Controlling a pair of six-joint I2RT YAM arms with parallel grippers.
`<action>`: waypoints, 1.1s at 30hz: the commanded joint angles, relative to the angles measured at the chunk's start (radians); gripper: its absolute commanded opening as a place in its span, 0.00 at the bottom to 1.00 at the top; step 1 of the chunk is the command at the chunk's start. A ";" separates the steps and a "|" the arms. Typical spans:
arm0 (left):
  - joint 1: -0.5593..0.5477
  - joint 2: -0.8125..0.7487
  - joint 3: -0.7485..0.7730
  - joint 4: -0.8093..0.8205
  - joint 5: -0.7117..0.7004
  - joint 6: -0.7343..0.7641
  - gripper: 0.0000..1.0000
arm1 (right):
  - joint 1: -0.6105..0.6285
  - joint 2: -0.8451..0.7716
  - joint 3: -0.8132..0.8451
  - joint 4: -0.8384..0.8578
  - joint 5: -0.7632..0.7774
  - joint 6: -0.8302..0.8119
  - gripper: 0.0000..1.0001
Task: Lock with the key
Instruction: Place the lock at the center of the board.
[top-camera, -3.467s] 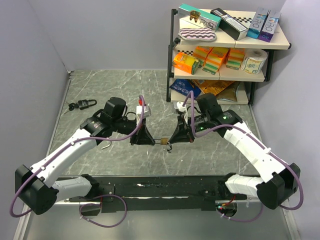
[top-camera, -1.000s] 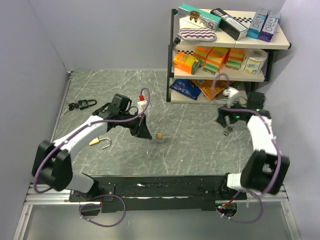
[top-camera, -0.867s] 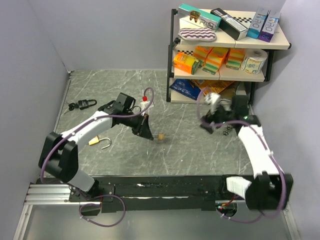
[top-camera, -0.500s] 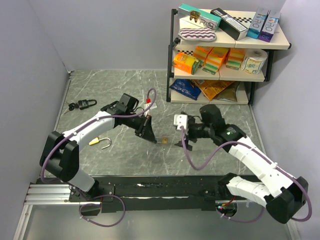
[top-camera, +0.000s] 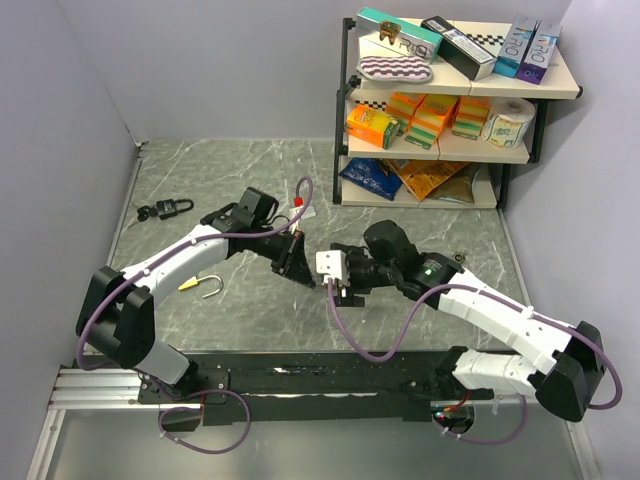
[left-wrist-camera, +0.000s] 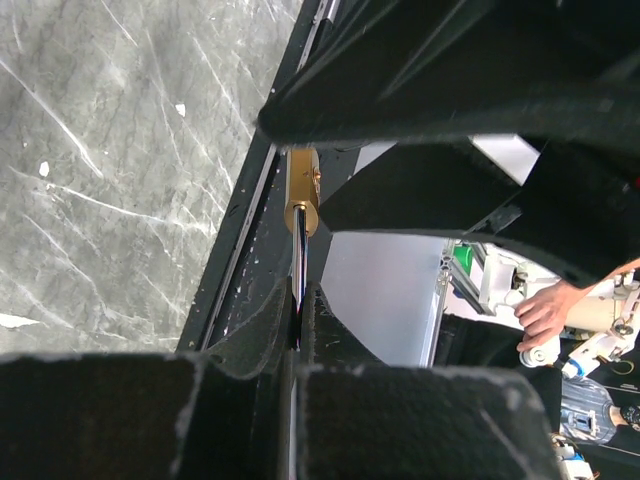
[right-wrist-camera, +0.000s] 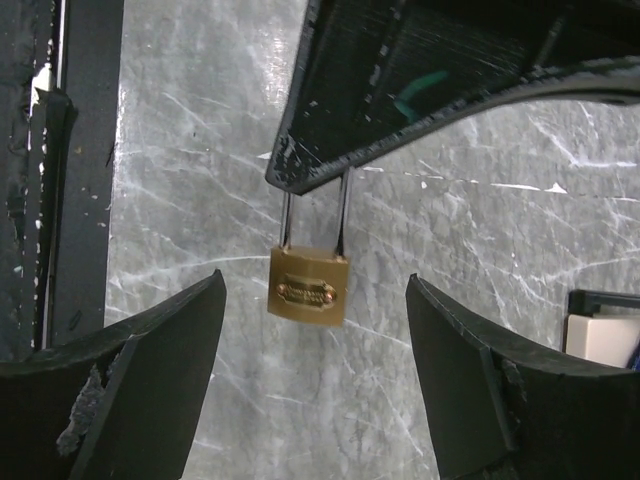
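My left gripper (top-camera: 297, 262) is shut on the shackle of a small brass padlock (right-wrist-camera: 308, 285), which sticks out sideways above the marble table. In the left wrist view the padlock (left-wrist-camera: 302, 190) sticks out past the closed fingers (left-wrist-camera: 250, 330). My right gripper (right-wrist-camera: 315, 290) faces the padlock from the right with its fingers spread wide either side of the brass body, touching nothing and holding nothing. In the top view the right gripper (top-camera: 338, 288) sits just right of the left one. A small dark thing (top-camera: 461, 258) by the right forearm may be the key.
A second brass padlock with an open shackle (top-camera: 203, 286) lies on the table at the left. A black padlock with keys (top-camera: 170, 209) lies near the left wall. A stocked shelf unit (top-camera: 450, 100) stands at the back right.
The right arm has swung from the shelf side across to the middle, up to the padlock, jaws open. The left gripper has kept its hold and shifted slightly.
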 joint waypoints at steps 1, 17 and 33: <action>-0.006 -0.041 0.004 0.032 0.026 -0.016 0.01 | 0.035 0.022 0.030 0.051 0.045 -0.018 0.79; -0.006 -0.052 -0.003 0.036 0.009 -0.023 0.12 | 0.047 0.045 0.034 0.071 0.123 0.029 0.12; 0.232 -0.273 -0.039 0.141 -0.320 -0.036 0.96 | -0.482 -0.013 -0.004 -0.119 -0.068 0.503 0.00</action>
